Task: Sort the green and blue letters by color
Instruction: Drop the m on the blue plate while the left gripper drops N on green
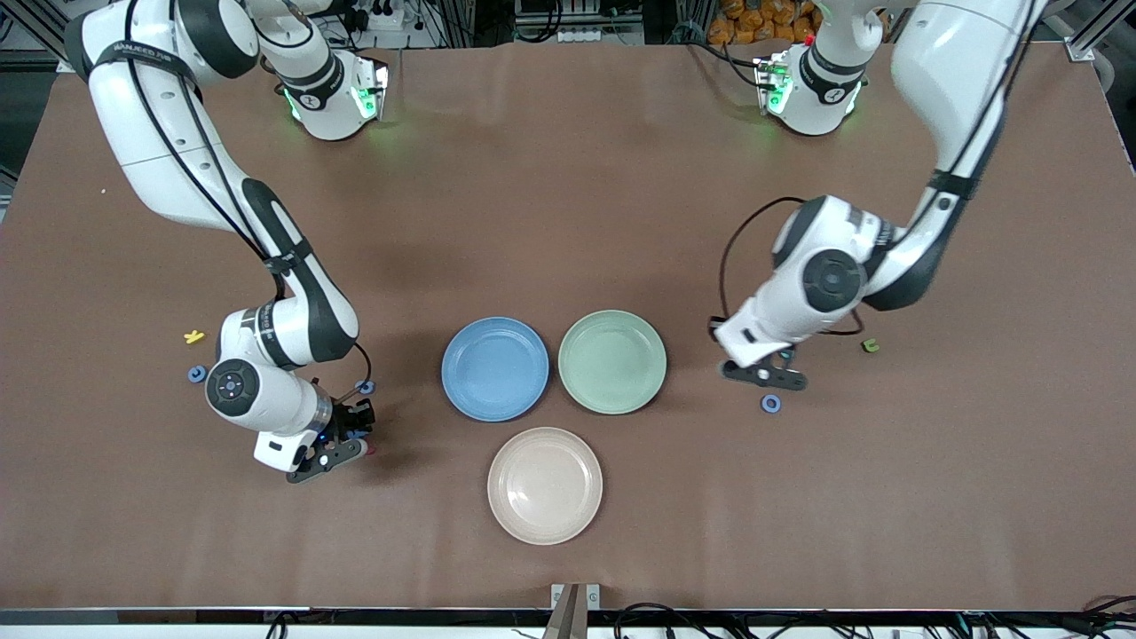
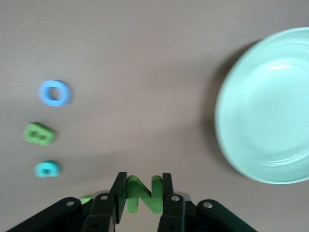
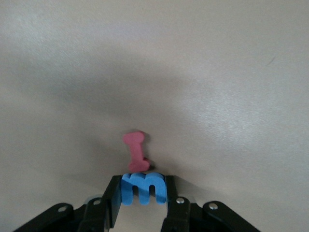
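My left gripper (image 2: 144, 186) (image 1: 769, 371) is shut on a green letter N (image 2: 143, 194), beside the green plate (image 2: 270, 106) (image 1: 612, 361) on the side toward the left arm's end. A blue ring letter (image 2: 54, 93) (image 1: 771, 404), another green letter (image 2: 39, 133) (image 1: 871, 345) and a teal letter (image 2: 47, 168) lie on the table close by. My right gripper (image 3: 144, 191) (image 1: 349, 437) is down at the table, shut on a blue letter (image 3: 144, 187). That letter touches a dark red letter (image 3: 136, 151). The blue plate (image 1: 494, 368) stands beside the green one.
A beige plate (image 1: 544, 485) sits nearer to the front camera than the two coloured plates. Toward the right arm's end lie a yellow letter (image 1: 193, 336) and two blue ring letters (image 1: 197, 374) (image 1: 365, 387).
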